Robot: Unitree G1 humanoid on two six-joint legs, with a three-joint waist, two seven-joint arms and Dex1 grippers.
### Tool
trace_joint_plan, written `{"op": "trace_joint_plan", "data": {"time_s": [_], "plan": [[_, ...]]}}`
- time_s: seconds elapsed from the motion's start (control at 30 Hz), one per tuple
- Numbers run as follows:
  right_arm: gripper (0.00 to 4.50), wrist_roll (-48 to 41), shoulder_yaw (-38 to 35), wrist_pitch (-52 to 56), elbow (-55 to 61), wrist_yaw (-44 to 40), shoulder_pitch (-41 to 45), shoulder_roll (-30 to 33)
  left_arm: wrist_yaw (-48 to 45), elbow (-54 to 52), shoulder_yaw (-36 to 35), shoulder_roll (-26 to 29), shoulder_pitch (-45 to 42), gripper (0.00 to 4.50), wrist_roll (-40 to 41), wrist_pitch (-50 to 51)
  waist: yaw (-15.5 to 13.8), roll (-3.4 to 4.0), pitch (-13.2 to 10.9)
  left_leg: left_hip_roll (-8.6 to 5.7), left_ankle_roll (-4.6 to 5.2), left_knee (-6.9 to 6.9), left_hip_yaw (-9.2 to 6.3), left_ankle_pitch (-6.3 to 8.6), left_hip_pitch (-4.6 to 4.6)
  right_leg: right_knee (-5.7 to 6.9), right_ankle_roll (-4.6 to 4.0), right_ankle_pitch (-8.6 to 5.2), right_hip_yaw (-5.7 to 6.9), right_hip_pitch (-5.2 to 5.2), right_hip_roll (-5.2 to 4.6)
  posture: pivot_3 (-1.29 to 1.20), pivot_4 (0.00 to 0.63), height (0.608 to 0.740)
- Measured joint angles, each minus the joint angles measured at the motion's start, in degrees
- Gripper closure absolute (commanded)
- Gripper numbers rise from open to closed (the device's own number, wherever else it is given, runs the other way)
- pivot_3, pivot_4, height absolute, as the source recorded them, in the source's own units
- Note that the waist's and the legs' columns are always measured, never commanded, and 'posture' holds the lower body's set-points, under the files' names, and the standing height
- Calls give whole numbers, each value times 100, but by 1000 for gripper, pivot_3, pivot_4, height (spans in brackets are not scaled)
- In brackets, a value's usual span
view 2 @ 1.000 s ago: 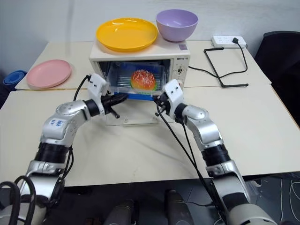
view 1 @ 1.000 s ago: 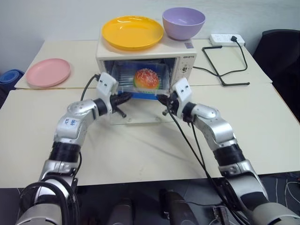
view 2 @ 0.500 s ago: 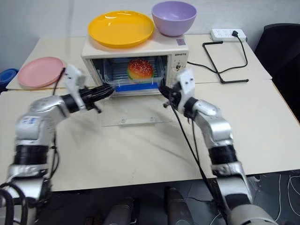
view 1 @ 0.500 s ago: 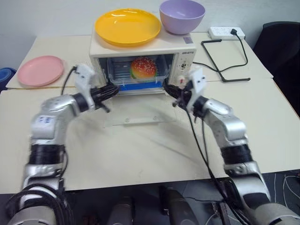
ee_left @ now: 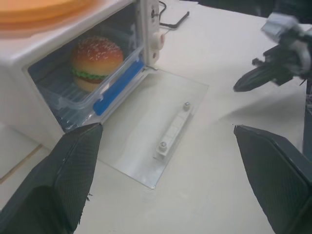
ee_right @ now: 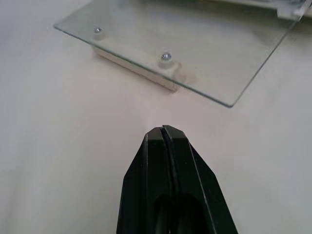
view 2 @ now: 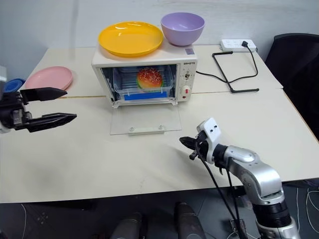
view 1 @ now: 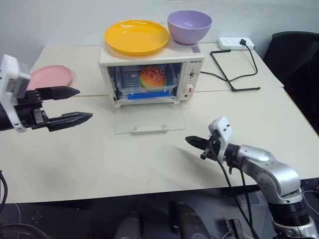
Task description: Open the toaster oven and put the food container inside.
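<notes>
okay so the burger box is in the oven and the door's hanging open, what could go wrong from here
The glass door lies flat on the table with the shut right gripper just in front of it; a careless sweep could knock it. The food container has its blue front edge at the mouth of the toaster oven, so shutting the door might catch it. The yellow plate and purple bowl sit on top and could slide if the oven gets bumped.

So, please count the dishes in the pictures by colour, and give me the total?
Yellow plate, on top of the toaster oven: 1
Purple bowl, on top of the toaster oven: 1
Pink plate, on the table: 1
Total: 3
</notes>
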State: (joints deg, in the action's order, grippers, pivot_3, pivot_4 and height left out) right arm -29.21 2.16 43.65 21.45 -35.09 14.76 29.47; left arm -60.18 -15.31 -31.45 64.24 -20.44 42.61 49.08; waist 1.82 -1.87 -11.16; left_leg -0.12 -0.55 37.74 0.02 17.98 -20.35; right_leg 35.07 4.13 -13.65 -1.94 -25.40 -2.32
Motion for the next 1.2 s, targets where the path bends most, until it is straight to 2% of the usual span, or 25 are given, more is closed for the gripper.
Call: {"op": "trace_joint_plan", "data": {"time_s": [0.17,0.37,0.57,0.7,0.77,0.83,0.9,1.0,1.03,1.2], "plan": [[4500,414,213,-490,-799,104,149,-400,25,-37,-138,0,279,33,10,-5,2,-5,1,4,-5,-3,-2,6,-8,1,1,1,-1,-10,-8,0,150,740],[4500,505,154,-975,-2012,64,829,-1047,135,-181,-197,-21,319,33,38,-60,15,-4,0,5,-5,-3,-3,5,-4,7,1,2,-2,-10,-10,0,150,740],[4500,153,-229,-955,-2194,-119,1565,-1155,318,-172,-95,-93,172,33,32,-197,15,0,-2,6,-5,-3,-6,5,-7,8,1,2,-3,-12,-13,0,150,740],[3255,-408,-817,-496,-2049,-203,2325,-700,320,-23,-98,-82,77,0,31,-271,5,7,-6,3,-6,-8,-6,6,-9,2,1,2,-1,-14,-21,0,150,740],[2593,-559,-1038,-343,-1873,-429,2591,-125,318,54,-124,-78,80,0,26,-274,-6,7,-6,4,-5,-21,-12,6,-10,-10,0,1,0,-14,-21,0,150,740],[1871,-740,-1195,-149,-1696,-858,2612,511,307,66,-190,-56,125,0,20,-274,-28,4,-4,4,-5,-39,-22,6,-12,-26,-3,-2,5,-13,-20,0,150,740],[1185,-883,-1248,14,-1677,-1089,2605,730,303,82,-221,-42,147,0,11,-278,-22,3,-4,6,-5,-47,-21,6,-14,-28,-3,-2,4,-13,-19,0,150,740],[190,-1197,-1397,378,-1607,-1579,2418,1436,250,77,-254,-15,322,0,7,-277,-12,13,-10,6,-3,-53,-14,8,-20,-29,-2,-3,-1,-19,-20,0,150,740],[42,-1245,-1465,430,-1607,-1654,2410,1584,238,85,-273,-10,354,0,3,-275,-8,14,-10,6,-2,-53,-13,8,-21,-32,-2,-3,-1,-21,-20,0,150,740],[42,-1776,-2043,894,-1351,-2084,2202,2275,175,119,-460,91,502,0,-43,-345,-13,13,-10,11,-2,-51,-14,8,-15,-39,-4,-4,1,-17,-12,0,150,740]]}}
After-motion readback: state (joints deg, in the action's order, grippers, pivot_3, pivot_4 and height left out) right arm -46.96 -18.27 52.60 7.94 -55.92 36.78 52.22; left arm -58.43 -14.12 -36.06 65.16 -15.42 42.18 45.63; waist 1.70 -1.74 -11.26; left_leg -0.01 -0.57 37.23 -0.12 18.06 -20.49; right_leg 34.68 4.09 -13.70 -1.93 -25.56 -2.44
